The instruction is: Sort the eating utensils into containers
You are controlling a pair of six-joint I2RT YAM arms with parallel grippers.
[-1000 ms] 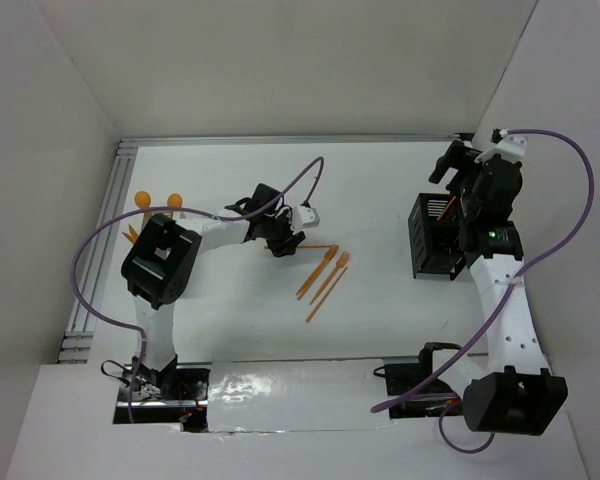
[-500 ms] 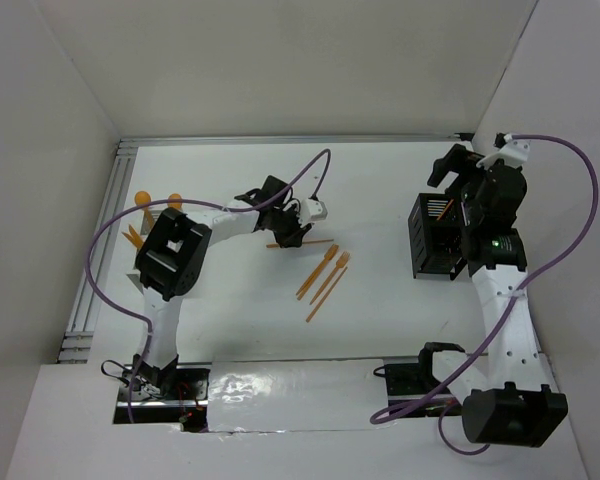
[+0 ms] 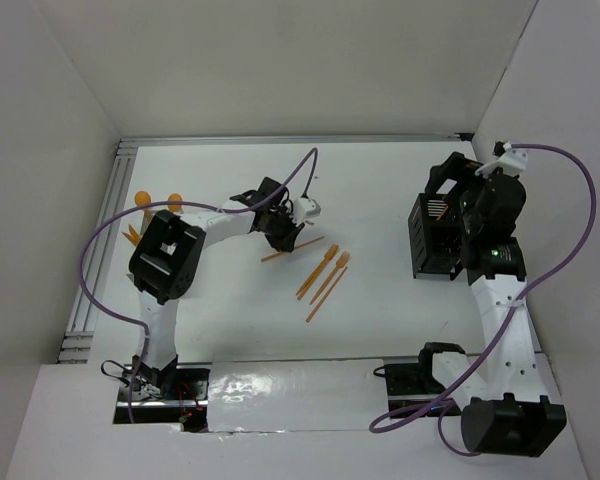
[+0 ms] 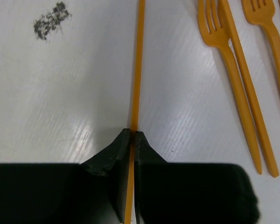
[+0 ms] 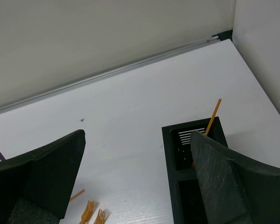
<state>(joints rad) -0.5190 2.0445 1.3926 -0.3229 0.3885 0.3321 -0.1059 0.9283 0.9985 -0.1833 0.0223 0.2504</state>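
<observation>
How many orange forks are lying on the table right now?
2. Both lie side by side mid-table, right of the left gripper, which pinches a thin orange strip: one fork nearer it, the second fork beyond. Others might hide inside the black caddy.

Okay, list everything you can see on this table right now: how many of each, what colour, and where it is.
Thin plastic strip utensil: one, orange, table centre, pinched near its middle.
Plastic forks: two, orange, loose beside the strip.
Plain straight plastic piece: at least one, orange, against a fork.
Round-bowled spoons: two, orange, left edge; their holder is unclear.
Slotted rectangular caddy: one, black, right side.
Utensil handle: one, orange, sticking out of the caddy's far compartment.
Smudge: one, grey, near the strip.
Table: one, white.
Cables: two, purple, one per arm.
Left gripper: black, shut on the strip.
Right gripper: black, open, above the caddy.
</observation>
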